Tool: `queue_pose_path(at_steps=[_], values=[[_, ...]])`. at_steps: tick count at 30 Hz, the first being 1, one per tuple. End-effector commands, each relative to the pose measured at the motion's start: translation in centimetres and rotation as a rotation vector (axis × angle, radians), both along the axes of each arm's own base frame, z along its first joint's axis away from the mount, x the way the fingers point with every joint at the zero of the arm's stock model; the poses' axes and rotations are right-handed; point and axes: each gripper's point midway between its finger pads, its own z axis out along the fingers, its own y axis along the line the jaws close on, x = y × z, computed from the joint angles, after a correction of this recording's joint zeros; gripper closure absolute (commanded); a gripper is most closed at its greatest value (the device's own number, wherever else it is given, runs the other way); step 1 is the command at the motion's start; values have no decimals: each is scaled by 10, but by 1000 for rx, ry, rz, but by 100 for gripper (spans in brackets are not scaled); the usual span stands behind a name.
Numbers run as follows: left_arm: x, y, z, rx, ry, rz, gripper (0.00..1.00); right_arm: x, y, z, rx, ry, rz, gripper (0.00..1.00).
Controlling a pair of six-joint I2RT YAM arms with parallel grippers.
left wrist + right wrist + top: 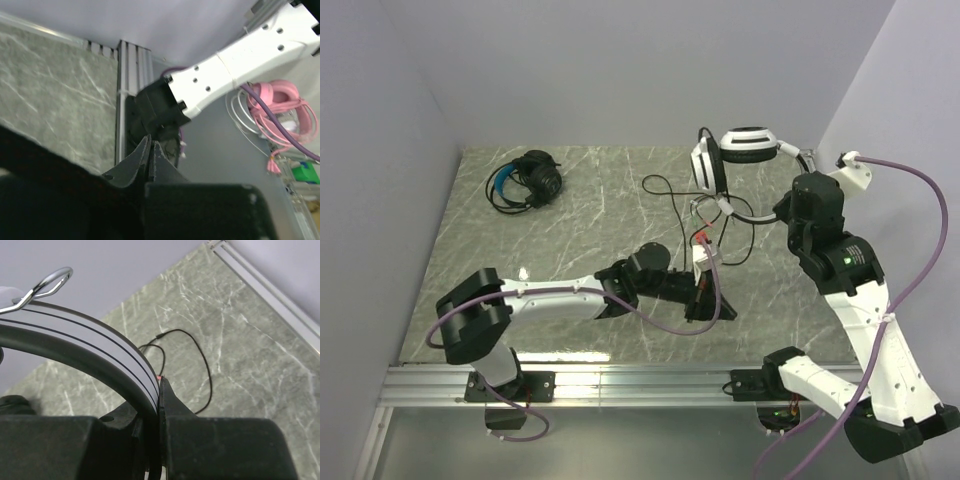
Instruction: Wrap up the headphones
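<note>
Right hand (159,392) clamped on headband of white headset (745,146), above table (580,225); left hand (150,144) pinched shut.

Table top (570,220): grey-green slab with a marble pattern, white veins, faint sheen.
Back wall (620,70): plain pale panel, meets the far edge of the slab.
Left wall (380,200): same pale panel, standing along the slab's side.
Right wall (910,90): same finish, slanting in at the far corner.
Front rail (640,383): slotted aluminium bar along the near edge.
Floor (220,155): smooth grey, with a coil of pink cord (287,107) on it.
Light: even and diffuse, soft shadows only.
</note>
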Motion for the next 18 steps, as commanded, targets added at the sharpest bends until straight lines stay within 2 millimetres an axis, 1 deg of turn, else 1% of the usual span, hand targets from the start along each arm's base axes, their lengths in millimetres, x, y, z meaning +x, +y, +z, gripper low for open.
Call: queue_pose_path(at_steps=[1,3,4,6,8,9,11,14,16,18], values=[[-36,24,8,9,22,-130,93,13,-13,46,58,-204,-115,100],[-44,32,15,-10,31,-168,89,15,-14,44,55,-198,-118,100],[-47,36,12,-4,38,-173,88,15,-13,43,55,-197,-115,100],[-50,40,14,-7,43,-182,85,16,-12,43,59,-197,-111,100],[-57,44,10,0,62,-217,84,18,-9,44,64,-193,-105,100],[-59,45,12,-13,61,-232,82,19,-9,44,65,-190,-106,100],[-64,49,8,-12,83,-251,80,21,-8,46,63,-189,-99,100],[-65,51,7,-19,93,-244,78,22,-8,45,60,-184,-103,100],[-67,53,10,-26,100,-253,70,23,-9,44,60,-183,-110,100],[-67,52,9,-20,102,-250,66,24,-8,43,65,-181,-112,100]])
